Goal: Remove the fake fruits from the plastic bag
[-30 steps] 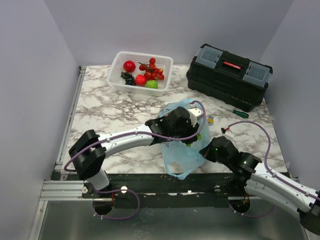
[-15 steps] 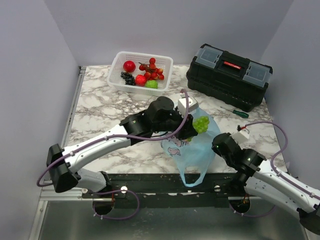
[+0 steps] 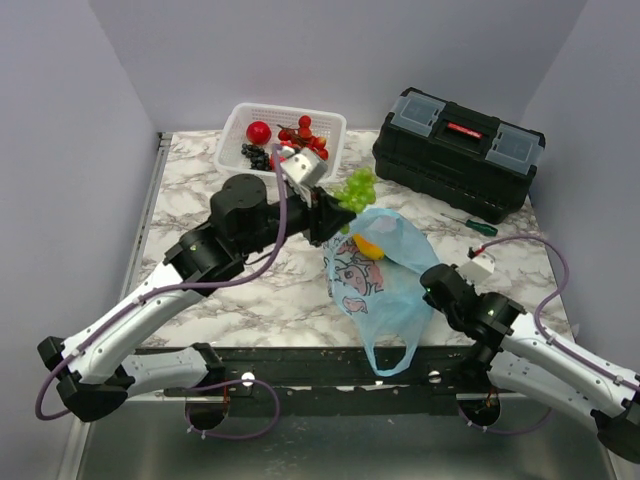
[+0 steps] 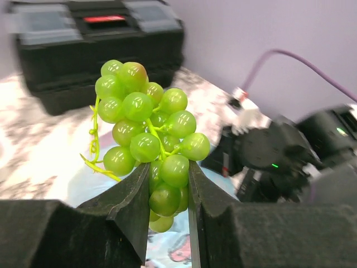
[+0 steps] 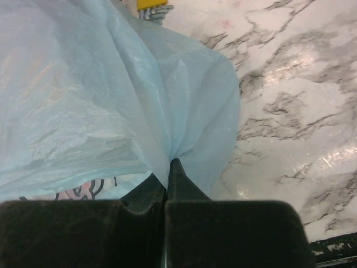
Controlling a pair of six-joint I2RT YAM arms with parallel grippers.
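The green grape bunch [image 4: 146,134] is out of the plastic bag [image 3: 385,295] and in the air, above the bag's far rim and between it and the white basket [image 3: 236,160]; the left gripper [image 4: 167,184] has it by the lowest berries, jaws partly closed with those grapes wedged between them and most of the cluster standing clear above the fingertips. The bag lies on the marble worktop [image 3: 220,245] near the front edge, one loop handle hanging over that edge, its mouth turned toward the far side; a yellow-orange piece [image 3: 368,247] shows just inside the mouth; whether more lies under the film cannot be told. The right gripper [image 5: 166,167] is fully closed on a fold of the bag's right side, the thin plastic bunched between its fingers, which seems to anchor the bag. A red apple [image 3: 259,132] and red berries [image 3: 308,135] sit in the basket.

The step in hand looks like carrying the grapes away; the next move calls for a short swing over the basket and a wider opening there, gently, since the hold is low on the bunch; the yellow-orange piece would follow.
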